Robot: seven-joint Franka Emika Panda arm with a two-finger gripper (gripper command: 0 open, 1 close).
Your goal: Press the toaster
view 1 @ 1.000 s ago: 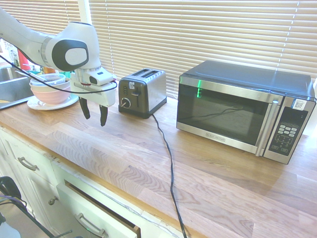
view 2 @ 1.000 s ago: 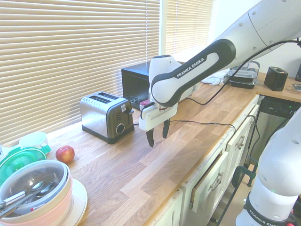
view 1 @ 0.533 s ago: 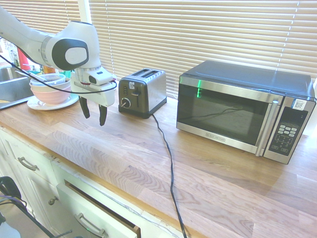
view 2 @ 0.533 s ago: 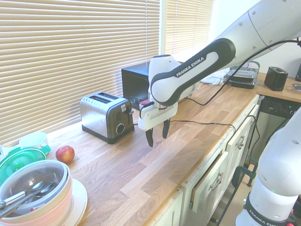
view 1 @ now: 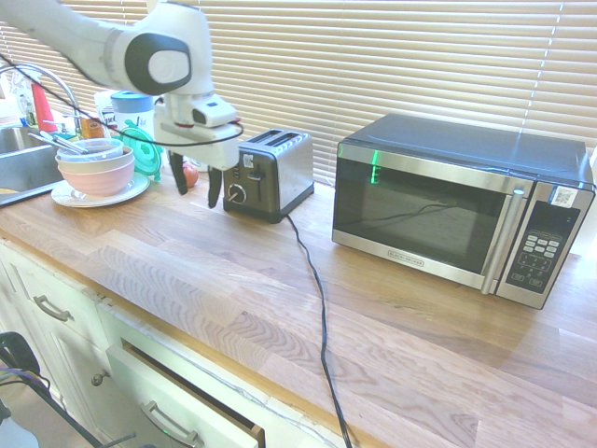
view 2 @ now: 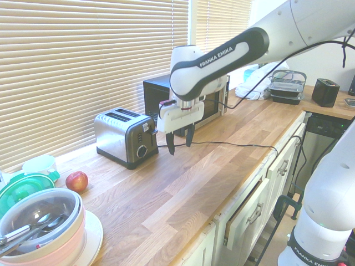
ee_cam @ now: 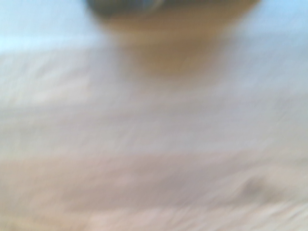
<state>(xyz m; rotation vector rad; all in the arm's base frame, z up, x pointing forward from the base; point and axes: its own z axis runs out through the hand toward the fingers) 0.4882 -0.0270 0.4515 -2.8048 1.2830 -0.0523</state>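
Arm reaching across, hand aimed straight down

The white arm bends at the wrist so the hand (view 1: pixel 197 185) (view 2: pixel 179 142) hangs in the air, its two dark fingers (view 2: pixel 170 145) spread apart, holding nothing, their tips clear above the counter (view 1: pixel 233 280).

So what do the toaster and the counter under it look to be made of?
Toaster: sides look like brushed steel, with a dull grey sheen; the end panel is black, probably plastic. Counter: wood, pale planks with visible grain and a light satin finish.
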